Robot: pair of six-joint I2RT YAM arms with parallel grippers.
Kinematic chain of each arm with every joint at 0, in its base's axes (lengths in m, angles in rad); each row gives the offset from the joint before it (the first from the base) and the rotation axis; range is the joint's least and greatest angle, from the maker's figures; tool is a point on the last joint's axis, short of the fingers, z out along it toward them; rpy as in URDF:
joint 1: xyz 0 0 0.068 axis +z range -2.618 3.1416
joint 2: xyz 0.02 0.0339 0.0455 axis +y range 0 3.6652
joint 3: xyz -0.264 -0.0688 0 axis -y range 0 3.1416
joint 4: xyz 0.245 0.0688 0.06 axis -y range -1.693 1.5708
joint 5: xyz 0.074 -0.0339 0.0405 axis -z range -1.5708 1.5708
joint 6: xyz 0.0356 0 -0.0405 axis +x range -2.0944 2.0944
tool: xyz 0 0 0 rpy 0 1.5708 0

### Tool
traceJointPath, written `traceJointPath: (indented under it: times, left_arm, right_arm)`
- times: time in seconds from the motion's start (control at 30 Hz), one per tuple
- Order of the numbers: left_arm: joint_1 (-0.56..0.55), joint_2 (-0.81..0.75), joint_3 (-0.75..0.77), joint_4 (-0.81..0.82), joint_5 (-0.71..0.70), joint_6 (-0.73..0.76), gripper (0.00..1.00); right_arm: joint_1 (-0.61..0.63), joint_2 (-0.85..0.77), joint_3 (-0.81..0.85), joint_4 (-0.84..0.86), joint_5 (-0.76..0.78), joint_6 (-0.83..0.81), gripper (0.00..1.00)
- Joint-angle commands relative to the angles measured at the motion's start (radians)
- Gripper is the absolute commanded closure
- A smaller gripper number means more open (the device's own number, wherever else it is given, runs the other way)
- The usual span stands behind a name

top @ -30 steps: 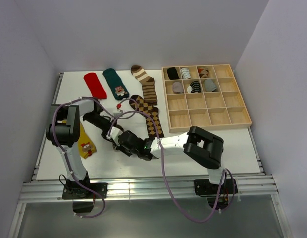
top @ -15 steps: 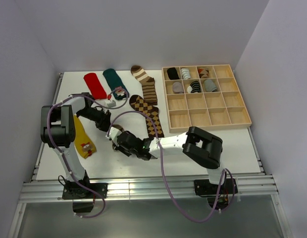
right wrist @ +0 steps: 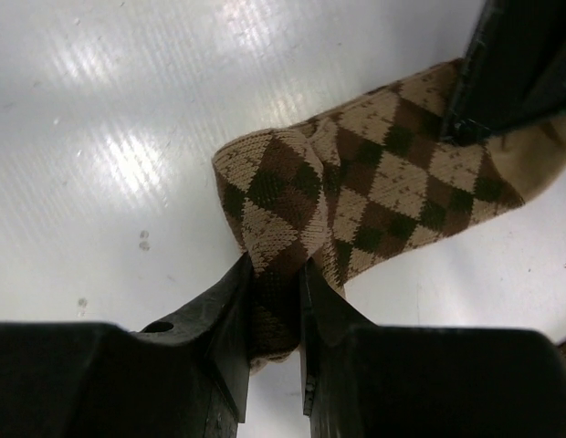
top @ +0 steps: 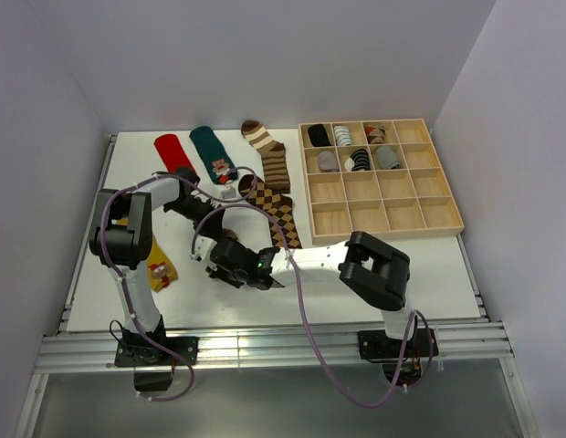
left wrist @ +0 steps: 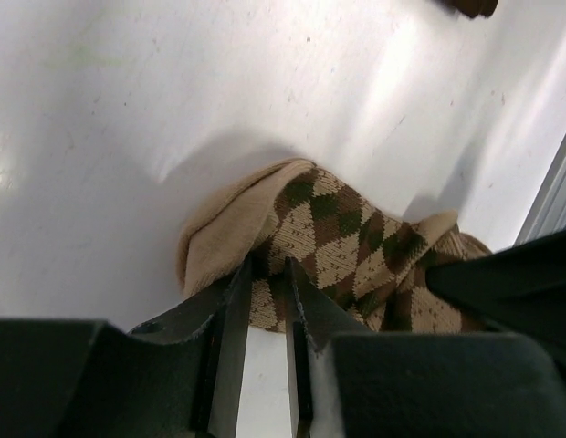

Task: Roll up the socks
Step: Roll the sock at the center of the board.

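Snugly within right hand [right wrist: 276,274]: argyle sock [right wrist: 374,182]

Argyle sock [top: 281,217]: brown, tan and dark diamonds, one end plain tan [left wrist: 219,228], pattern also close up [right wrist: 374,182]; red sock [top: 173,151]: plain red; teal sock [top: 208,146]: dark teal, cartoon figure in brown, red and white; striped sock [top: 272,160]: brown and cream bands; mustard sock [top: 159,263]: mustard yellow, small brown-and-red figure; tray [top: 383,215]: pale wood; surface [top: 429,274]: white; cables [top: 299,310]: purple.
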Motion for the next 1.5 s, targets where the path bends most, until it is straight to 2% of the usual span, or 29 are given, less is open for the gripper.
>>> traceJointPath:
  times: [0.0,0.13,0.37,0.53,0.6,0.8,1.0,1.13,1.2,1.47]
  left_arm:
    - [-0.013,0.025,0.035,0.062,-0.041,-0.039,0.74]
    - [-0.033,0.038,0.052,0.059,-0.05,-0.05,0.75]
    - [-0.057,0.031,0.046,0.082,-0.063,-0.067,0.75]
    - [-0.067,0.012,0.052,0.111,-0.067,-0.097,0.74]
    - [-0.068,-0.012,0.046,0.125,-0.075,-0.109,0.71]
    - [-0.067,-0.093,0.02,0.214,-0.107,-0.172,0.61]
    - [-0.042,-0.193,-0.006,0.335,-0.167,-0.307,0.59]
    - [0.021,-0.251,-0.006,0.374,-0.17,-0.378,0.57]
    - [0.054,-0.279,-0.009,0.356,-0.161,-0.351,0.54]
    - [0.093,-0.397,-0.115,0.372,-0.207,-0.254,0.54]
  right_arm:
    - [0.008,-0.012,0.061,-0.162,-0.091,-0.045,0.91]
    - [-0.022,0.031,0.117,-0.216,-0.232,-0.036,0.94]
    - [-0.154,0.129,0.122,-0.185,-0.511,0.053,0.95]
    - [-0.194,0.247,0.176,-0.233,-0.584,0.102,0.97]
    - [-0.215,0.271,0.177,-0.225,-0.628,0.151,0.97]
    - [-0.246,0.321,0.113,-0.17,-0.664,0.229,0.98]
    - [-0.252,0.316,0.042,-0.133,-0.653,0.258,0.98]
    - [-0.265,0.327,0.039,-0.129,-0.678,0.266,0.98]
    - [-0.278,0.338,0.056,-0.158,-0.676,0.266,0.98]
    - [-0.3,0.385,0.17,-0.286,-0.69,0.251,0.97]
